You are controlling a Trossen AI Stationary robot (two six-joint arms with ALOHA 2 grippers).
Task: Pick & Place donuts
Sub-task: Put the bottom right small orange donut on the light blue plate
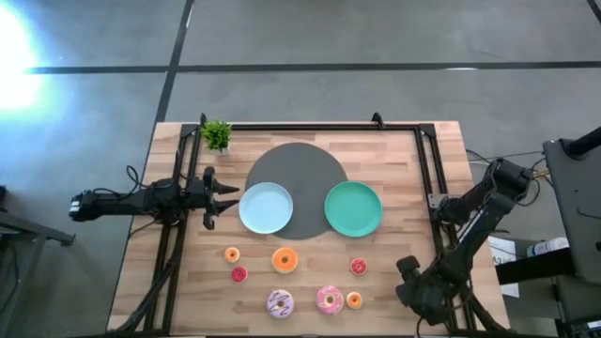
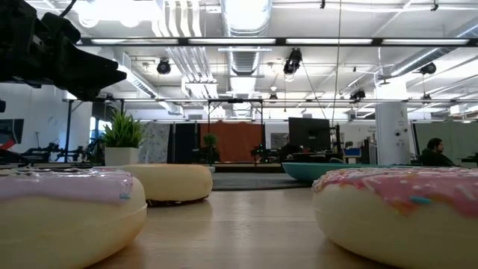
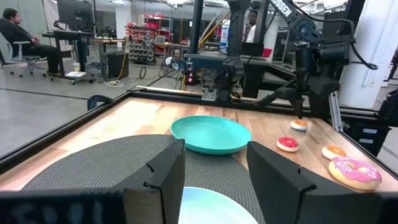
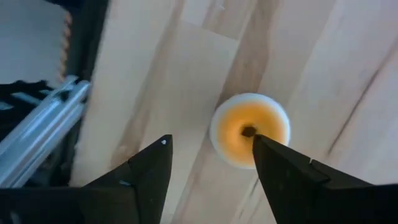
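The right gripper (image 4: 211,165) hangs open over a tiny orange donut (image 4: 249,130) at the table's (image 1: 310,310) 4 o'clock corner, its dark fingers spread and the donut showing partly behind one. From above, another tiny orange donut (image 1: 354,300) sits just at 3 o'clock of the pink donut (image 1: 329,299), with a red-pink tiny donut (image 1: 358,267) at 12 o'clock of it. The sprinkled donut (image 1: 280,303) lies at 9 o'clock of the pink one; the large orange donut (image 1: 285,260) is above them, with a tiny orange one (image 1: 232,254) and a tiny red one (image 1: 238,274) toward 9 o'clock. The left gripper (image 1: 222,198) waits open at the table's 9 o'clock side, fingers pointing at the blue plate (image 1: 266,207), which overlaps the grey disc (image 1: 297,164) beside the green plate (image 1: 353,208). A potted plant (image 1: 217,136) stands at the 11 o'clock corner.
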